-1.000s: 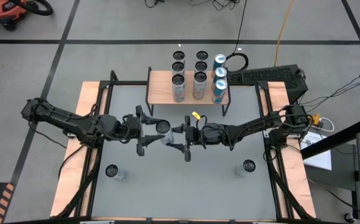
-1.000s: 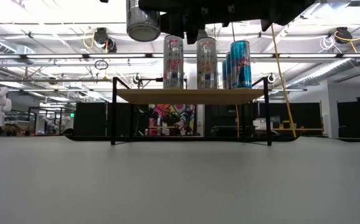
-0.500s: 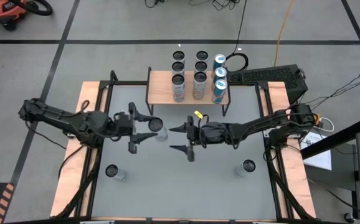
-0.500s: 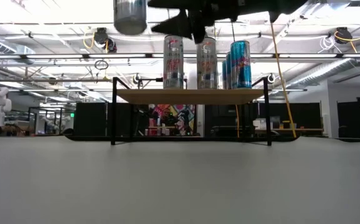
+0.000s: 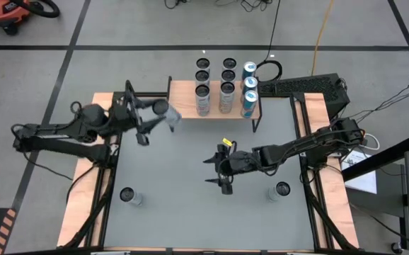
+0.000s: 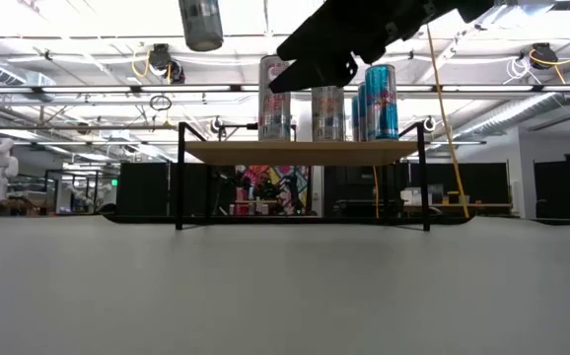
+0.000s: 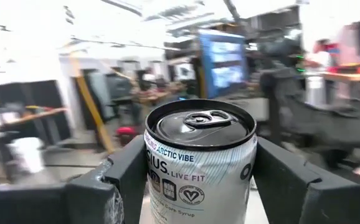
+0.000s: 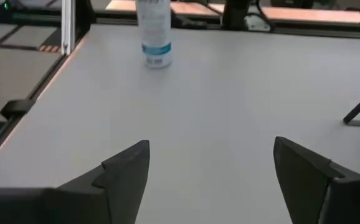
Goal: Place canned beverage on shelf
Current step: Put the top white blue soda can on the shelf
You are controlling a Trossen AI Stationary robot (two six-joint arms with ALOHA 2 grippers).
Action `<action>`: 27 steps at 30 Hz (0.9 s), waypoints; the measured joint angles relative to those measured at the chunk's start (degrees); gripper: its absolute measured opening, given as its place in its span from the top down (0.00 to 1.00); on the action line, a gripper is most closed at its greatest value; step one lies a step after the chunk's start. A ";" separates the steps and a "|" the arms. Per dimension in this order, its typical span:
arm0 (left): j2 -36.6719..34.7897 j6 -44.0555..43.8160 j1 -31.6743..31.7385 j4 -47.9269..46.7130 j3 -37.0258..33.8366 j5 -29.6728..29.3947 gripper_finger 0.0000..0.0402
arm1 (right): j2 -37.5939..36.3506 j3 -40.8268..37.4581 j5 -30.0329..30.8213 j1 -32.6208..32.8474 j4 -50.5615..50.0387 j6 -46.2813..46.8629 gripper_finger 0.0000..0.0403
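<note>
left gripper (image 5: 156, 113): clamped on can (image 7: 198, 163), raised left of shelf (image 5: 187, 99) | right gripper (image 8: 208, 171): jaws apart, empty | risk: 9 shelf cans crowd the plank; misjudged placement topples them

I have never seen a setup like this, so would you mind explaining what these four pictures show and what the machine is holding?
This is a robot with two dark arms at a grey table. One picture looks straight down, one looks level across the tabletop, and two come from cameras on the wrists. The left gripper is shut on a silver beverage can, carried in the air near the left end of the shelf, a small wood-topped stand already bearing several cans. The right gripper hangs open and empty over the middle of the table. Two more cans stand on the table, one near the front left, one near the front right.
</note>
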 joint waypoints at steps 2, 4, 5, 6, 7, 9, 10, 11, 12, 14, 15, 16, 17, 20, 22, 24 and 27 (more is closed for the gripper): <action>-0.10 -0.07 4.23 1.12 0.00 2.23 0.42 | 0.00 -0.02 0.00 0.56 0.13 -0.34 0.33; 0.08 -0.91 8.43 2.40 0.00 6.52 0.42 | 0.00 -0.02 -0.02 0.78 0.50 -1.15 0.34; 0.39 -1.32 10.60 3.42 0.01 9.08 0.42 | 0.00 -0.02 -0.04 0.81 0.48 -1.64 0.35; 0.76 -1.53 12.65 3.91 0.29 11.66 0.42 | 0.00 -0.02 -0.04 0.81 0.45 -1.84 0.35; 1.23 -1.55 14.65 3.86 0.79 13.96 0.42 | 0.00 -0.02 -0.03 0.78 0.45 -2.09 0.36; 2.48 -1.64 18.66 3.62 1.97 17.67 0.42 | 0.00 -0.02 0.00 0.72 0.49 -2.32 0.36; 3.28 -2.08 20.60 3.59 2.67 19.63 0.42 | 0.00 -0.02 0.00 0.72 0.48 -2.35 0.36; 4.21 -2.63 22.61 3.57 3.39 21.74 0.42 | 0.00 -0.02 0.00 0.72 0.47 -2.27 0.36; 5.17 -3.15 24.47 3.45 4.13 24.09 0.42 | 0.00 -0.02 0.00 0.72 0.47 -2.18 0.36; 7.23 -4.29 28.27 2.95 5.77 28.39 0.42 | 0.00 -0.02 -0.05 0.89 0.47 -1.74 0.36; 8.36 -4.61 30.08 2.70 6.63 30.59 0.42 | 0.00 -0.02 -0.09 1.05 0.47 -1.44 0.36; 9.48 -4.64 31.88 2.51 7.32 32.74 0.42 | 0.02 -0.02 -0.11 1.33 0.47 -1.08 0.36; 10.78 -4.66 33.60 2.53 7.83 34.84 0.42 | 0.02 -0.02 -0.11 1.62 0.47 -0.84 0.36; 14.83 -5.08 38.23 2.12 9.43 40.00 0.42 | 0.02 -0.02 -0.14 2.73 0.47 -0.67 0.36; 17.31 -6.13 41.00 2.09 10.47 42.79 0.42 | 0.04 -0.02 -0.18 3.52 0.45 -0.44 0.37; 19.33 -6.35 43.64 3.18 11.12 45.20 0.42 | 0.04 -0.02 -0.17 4.29 0.40 -0.24 0.37; 21.86 -8.40 48.18 6.93 11.28 50.31 0.42 | 0.04 -0.02 -0.17 5.43 0.25 -0.24 0.37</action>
